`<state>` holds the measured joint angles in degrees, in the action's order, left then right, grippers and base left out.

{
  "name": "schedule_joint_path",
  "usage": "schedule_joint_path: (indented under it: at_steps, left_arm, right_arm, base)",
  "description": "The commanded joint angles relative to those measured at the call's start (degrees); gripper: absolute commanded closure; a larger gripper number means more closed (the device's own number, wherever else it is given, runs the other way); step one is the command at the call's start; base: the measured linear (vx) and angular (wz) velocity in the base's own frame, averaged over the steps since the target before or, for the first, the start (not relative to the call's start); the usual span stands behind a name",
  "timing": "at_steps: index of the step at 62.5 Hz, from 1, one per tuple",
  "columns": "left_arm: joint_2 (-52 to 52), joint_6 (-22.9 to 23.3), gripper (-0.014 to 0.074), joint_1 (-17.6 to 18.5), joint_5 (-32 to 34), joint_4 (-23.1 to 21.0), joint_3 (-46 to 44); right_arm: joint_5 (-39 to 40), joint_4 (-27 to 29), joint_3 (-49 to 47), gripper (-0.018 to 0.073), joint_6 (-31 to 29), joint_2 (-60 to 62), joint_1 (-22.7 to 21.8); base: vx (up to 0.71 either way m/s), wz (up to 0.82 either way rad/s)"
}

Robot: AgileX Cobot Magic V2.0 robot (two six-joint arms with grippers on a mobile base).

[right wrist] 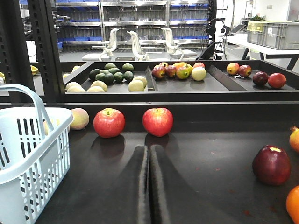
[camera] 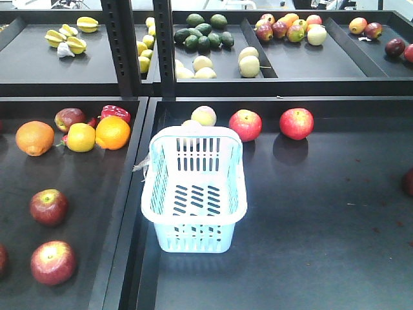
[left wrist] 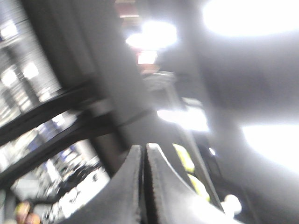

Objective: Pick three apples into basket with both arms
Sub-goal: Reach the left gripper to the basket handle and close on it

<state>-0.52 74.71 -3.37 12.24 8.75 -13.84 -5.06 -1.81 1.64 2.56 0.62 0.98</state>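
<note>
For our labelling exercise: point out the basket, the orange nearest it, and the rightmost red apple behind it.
basket [camera: 193,239]: front view, its front wall.
orange [camera: 112,132]: front view, middle of its skin.
apple [camera: 296,123]: front view, middle of its red side.

The lower black shelf fills the bottom of the frame, split into two trays. In the right tray the basket stands at centre. Behind it, a pale fruit lies just at its far rim. Further right lie a left red apple and a right red apple, apart. The left tray carries an orange, a lemon, a second orange touching the lemon, and two dark red apples lower left. The upper shelf holds star fruit, avocados and mixed apples.
</note>
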Motion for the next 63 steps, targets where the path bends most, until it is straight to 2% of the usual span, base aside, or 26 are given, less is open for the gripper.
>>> schedule_joint_path:
  at_steps: [1, 9, 10, 15, 17, 20, 26, 34, 38, 47, 56, 63]
  left_arm:
    - [4.0, 10.6, 0.0603, 0.1, 7.5, 20.0, -6.8]
    - [12.7, 26.2, 0.0603, 0.1, 16.6, 42.6, -12.4]
    - [13.9, 27.9, 0.0603, 0.1, 17.7, 46.5, -13.4]
    - [20.6, 36.9, 0.0603, 0.1, 24.0, 58.5, -17.2]
    - [23.1, 39.3, 0.0603, 0.1, 26.1, 63.9, -19.2]
    - [27.5, 42.1, 0.0603, 0.1, 28.7, 69.3, -21.7]
    - [35.0, 42.8, 0.0599, 0.1, 33.9, 79.3, -27.7]
    - [44.0, 40.6, 0.056, 0.1, 38.6, 86.8, -34.9]
    - [48.0, 39.6, 0.0521, 0.1, 39.5, 89.1, -38.6]
    - [57.5, 38.9, 0.0339, 0.1, 41.1, 92.8, -47.0]
    - [66.3, 37.3, 0.0125, 0.1, 43.4, 92.8, -53.3]
    - [73.6, 34.5, 0.0016, 0.1, 45.1, 92.8, -58.1]
  right_arm:
    - [4.0, -0.6, 0.8, 0.0561, 0.0, 0.6, -0.4]
    - [4.0, -0.6, 0.8, 0.0561, 0.0, 0.6, -0.4]
    - [4.0, -0.6, 0.8, 0.0561, 0.0, 0.6, -0.4]
    - [4.0, -0.6, 0.8, 0.0561, 0.0, 0.6, -0.4]
    - [4.0, -0.6, 0.8, 0.0561, 0.0, 0.6, -0.4]
    - [4.0, -0.6, 0.8, 0.0561, 0.0, 0.6, -0.4]
    - [4.0, -0.6, 0.8, 0.0561, 0.0, 0.6, -0.4]
    - [4.0, -0.6, 0.8, 0.0561, 0.0, 0.6, -0.4]
    - [4.0, -0.6, 0.8, 0.0561, 0.0, 0.6, -0.4]
    - [4.0, -0.6, 0.8, 0.0561, 0.0, 0.6, -0.4]
    - [4.0, -0.6, 0.8, 0.0561, 0.0, 0.6, -0.4]
    - [4.0, -0.6, 0.8, 0.0561, 0.0, 0.6, -0.4]
  base:
    - [0.0, 0.0]
    - [0.0, 0.0]
    - [0.0, 0.0]
    - [0.0, 0.0]
    - [0.0, 0.0]
    - [0.0, 0.0]
    - [0.0, 0.0]
    - [0.0, 0.0]
    - [0.0, 0.0]
    - [0.0, 0.0]
    - [0.0, 0.0]
    - [0.0, 0.0]
